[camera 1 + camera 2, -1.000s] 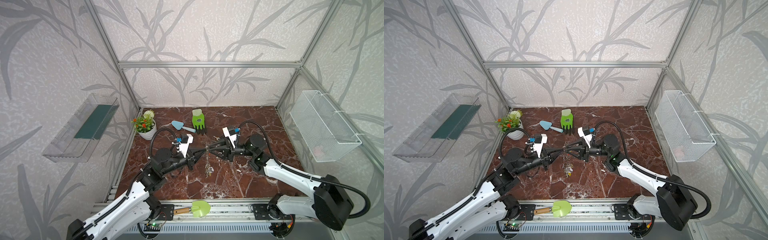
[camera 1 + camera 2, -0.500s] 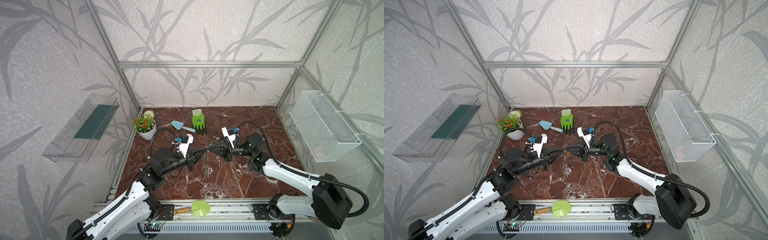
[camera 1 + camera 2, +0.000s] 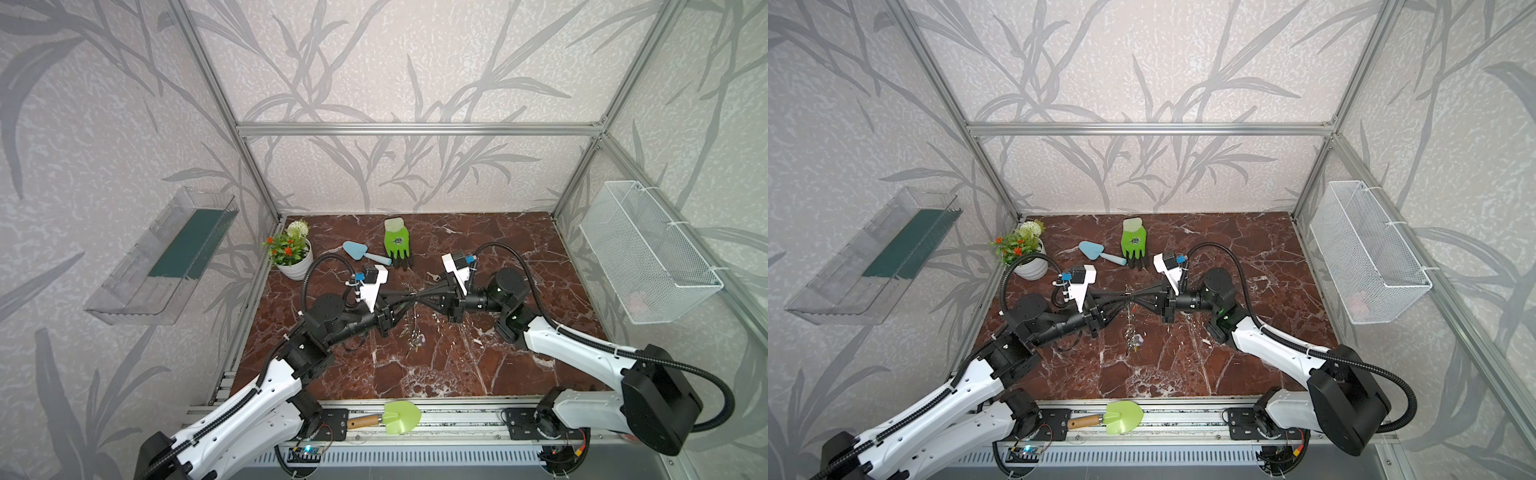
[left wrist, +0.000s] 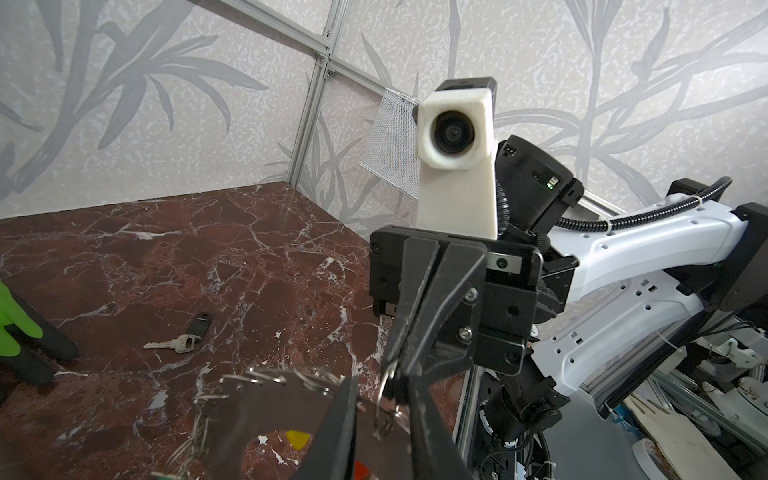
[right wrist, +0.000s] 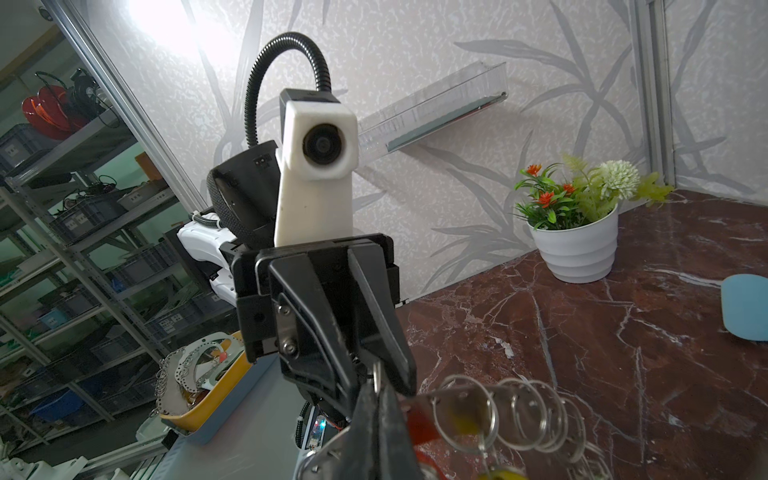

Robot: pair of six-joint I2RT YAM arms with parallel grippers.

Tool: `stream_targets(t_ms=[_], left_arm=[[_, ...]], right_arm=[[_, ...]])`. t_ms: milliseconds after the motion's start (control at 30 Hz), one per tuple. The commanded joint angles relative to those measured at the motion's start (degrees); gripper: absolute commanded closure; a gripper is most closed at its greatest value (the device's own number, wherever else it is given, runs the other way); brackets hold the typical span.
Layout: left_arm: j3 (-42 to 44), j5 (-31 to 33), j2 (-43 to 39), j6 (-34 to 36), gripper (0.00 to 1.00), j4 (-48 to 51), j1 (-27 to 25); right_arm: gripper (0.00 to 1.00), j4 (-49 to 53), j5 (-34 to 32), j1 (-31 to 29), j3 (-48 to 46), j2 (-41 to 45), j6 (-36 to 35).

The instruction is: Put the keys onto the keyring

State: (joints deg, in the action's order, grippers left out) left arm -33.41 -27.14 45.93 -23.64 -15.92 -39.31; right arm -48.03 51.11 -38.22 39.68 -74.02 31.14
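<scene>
1. Right gripper [image 4: 394, 368]: closed on the keyring [image 4: 270, 407] rim, frame centre in both top views
2. Left gripper [image 5: 376, 380]: jaws narrowly parted about that rim
3. Loose key [image 3: 434, 275]: on the counter [image 3: 498, 374], just above centre

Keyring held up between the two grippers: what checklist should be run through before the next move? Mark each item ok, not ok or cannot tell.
1. Right gripper shut on a split ring of the keyring: ok.
2. Left gripper clear of the keyring: cannot tell; its jaws stand slightly apart, contact hidden.
3. Keyring lifted off the table: ok in both top views.
4. Hung keys dangling clear of the table: cannot tell.
5. Loose key with black tag lying flat, apart from the glove: ok.
</scene>
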Motion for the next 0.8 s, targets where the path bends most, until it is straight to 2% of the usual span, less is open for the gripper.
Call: stream_targets(t_ms=[0,300,533,767], left_arm=[[-0.26,-0.76,-0.56,-0.27,0.73,-1.87,0.11],[0.54,-4.47,-0.07,-1.83,0.79,-3.76,0.53],[0.89,-5.26,-0.58,-1.77,0.77,-4.12,0.55],[0.89,-5.61,-0.43,-1.89,0.85,-4.4,0.55]], right_arm=[[1.0,-4.62,0.21,-0.21,0.88,0.36,0.86],[1.0,-6.49,-0.19,-0.04,0.51,0.23,2.2],[1.0,-7.65,-0.32,0.33,0.31,0.11,3.05],[1.0,-9.38,-0.57,0.68,0.02,-0.53,4.43]])
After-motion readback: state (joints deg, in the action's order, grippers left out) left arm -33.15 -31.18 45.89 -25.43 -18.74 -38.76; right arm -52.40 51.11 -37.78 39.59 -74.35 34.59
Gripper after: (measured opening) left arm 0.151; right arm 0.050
